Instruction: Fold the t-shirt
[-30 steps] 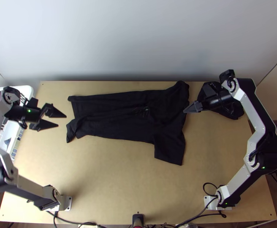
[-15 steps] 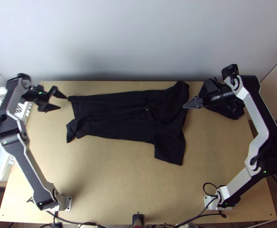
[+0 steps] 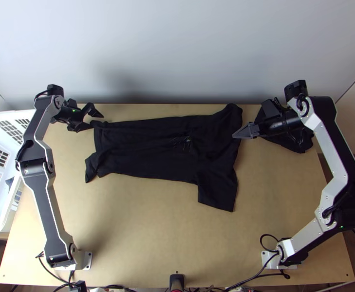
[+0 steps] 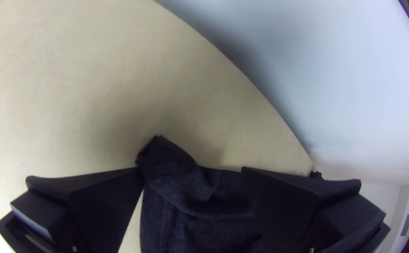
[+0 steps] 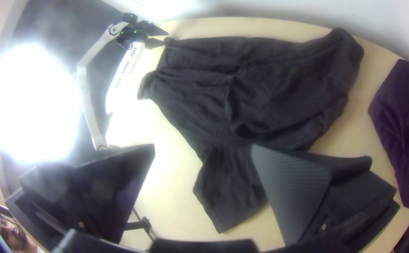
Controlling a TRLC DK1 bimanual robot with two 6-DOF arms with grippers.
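Observation:
The black t-shirt lies spread lengthwise across the table, somewhat wrinkled, with one sleeve pointing toward the near edge. At its far left corner is my left gripper, open. In the left wrist view that dark cloth corner lies between the parted fingers of my left gripper. My right gripper is above the shirt's right end in the top view. Its fingers stand wide apart in the right wrist view, where my right gripper is open above the shirt, holding nothing.
Another dark cloth, purple in the right wrist view, lies bunched at the far right beneath the right arm. A white basket stands at the left edge. Behind the table rises a pale wall. Cables run along the near edge.
My left gripper has moved away from the near edge and then rightward to the shirt's far left corner, staying open. The right arm has shifted slightly. The shirt's corner looks slightly disturbed.

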